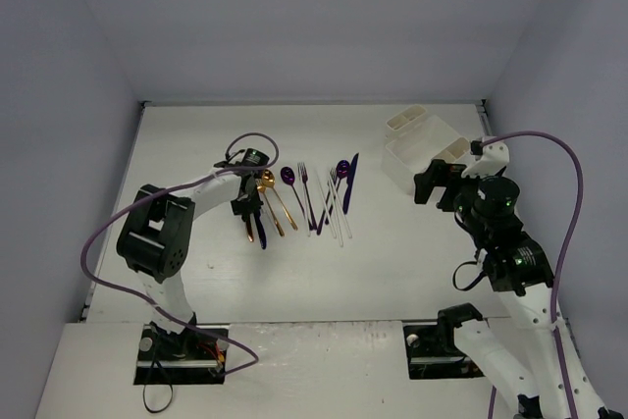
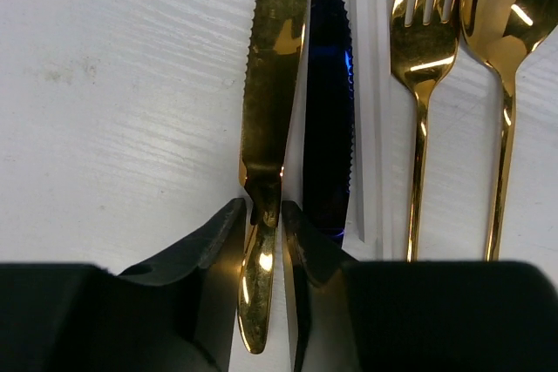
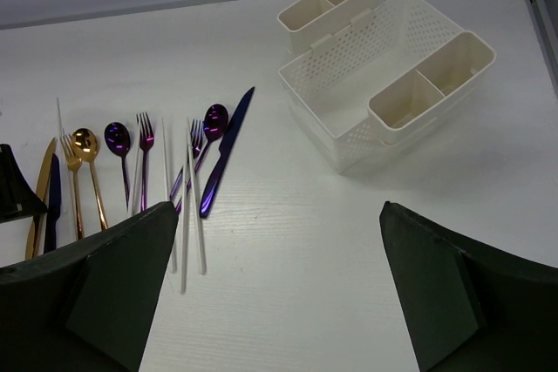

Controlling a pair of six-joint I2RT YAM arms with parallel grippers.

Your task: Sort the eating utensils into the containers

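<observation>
The shiny gold serrated knife [image 2: 275, 84] lies leftmost in the row on the white bench [image 1: 392, 262], tight against a dark blue knife [image 2: 331, 128]. So the left pincer [image 2: 263, 211] points down from its outstretched arm and pinches only the slim handle. The right pincer [image 3: 275, 224] hangs spread wide near the white plastic organizer [image 3: 384, 32], far right.

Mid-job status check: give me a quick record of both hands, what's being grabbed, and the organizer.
left hand: closed around the gold knife at its handle; knife lies flat on the table
neighbour: dark blue knife close beside it, blades parallel
right hand: open, holding nothing, above the table
organizer: no utensil visible inside
remaining utensils: in a row on the table
</observation>
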